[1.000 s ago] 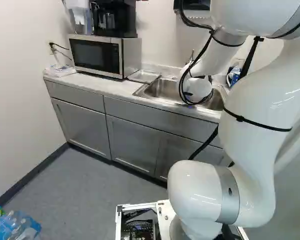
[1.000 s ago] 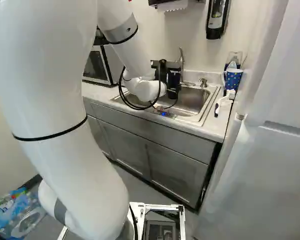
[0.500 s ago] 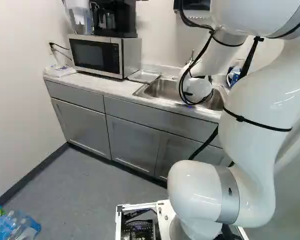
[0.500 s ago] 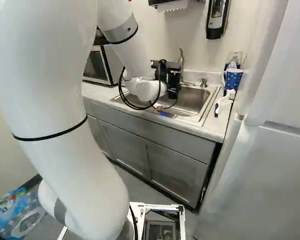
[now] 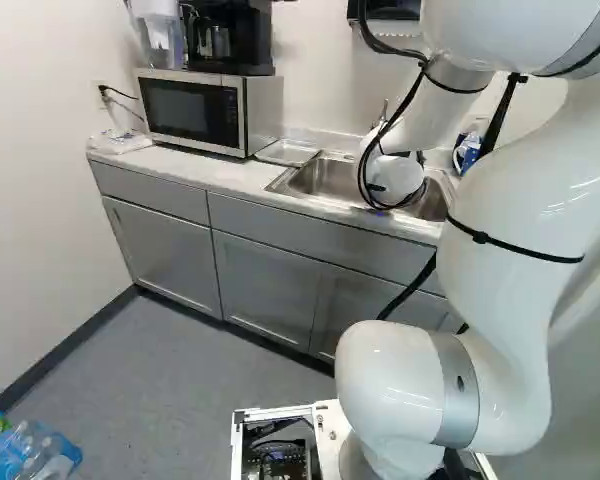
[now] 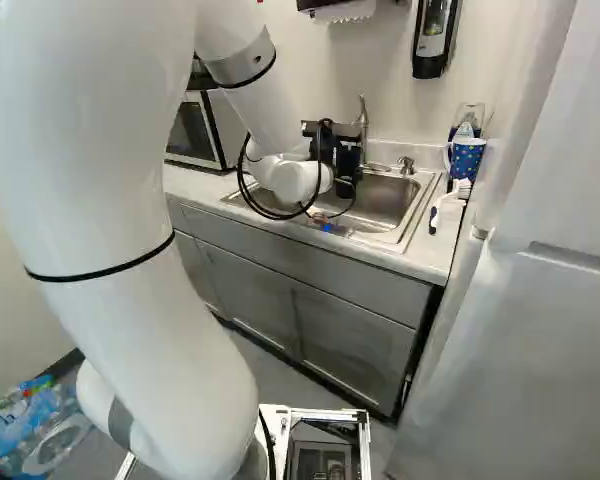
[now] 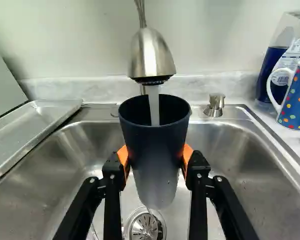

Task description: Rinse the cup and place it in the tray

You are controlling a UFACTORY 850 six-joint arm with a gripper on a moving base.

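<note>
Two fingers of my gripper [image 6: 328,148] are clamped on the dark blue tumbler [image 7: 155,155], one orange pad [image 7: 123,156] pressing each side. The tumbler stands upright between them, mouth up, its lower part looking paler than the rim. It is held over the sink [image 7: 235,150], under running water [image 7: 154,106] that falls straight into its mouth. Below the gripper, down in the basin, sits a round metal drain strainer [image 7: 144,227]. Just above the tumbler, ahead of my fingers, hangs the brushed-metal faucet head [image 7: 151,55]. To the gripper's left, on the counter [image 5: 165,165] beside the sink, lies the shallow metal tray [image 7: 32,130]. To its right, beyond the basin, I have a blue-and-white scrub brush [image 6: 443,207] on the countertop. Ahead and slightly right, at the back of the sink, stands a short metal soap pump [image 7: 215,105]; farther right are a blue polka-dot mug [image 7: 299,100] and, behind it, a clear container [image 7: 272,70]. Farther left of the gripper, past the tray, is the microwave [image 5: 192,110], with a black coffee maker [image 5: 230,38] on top.
</note>
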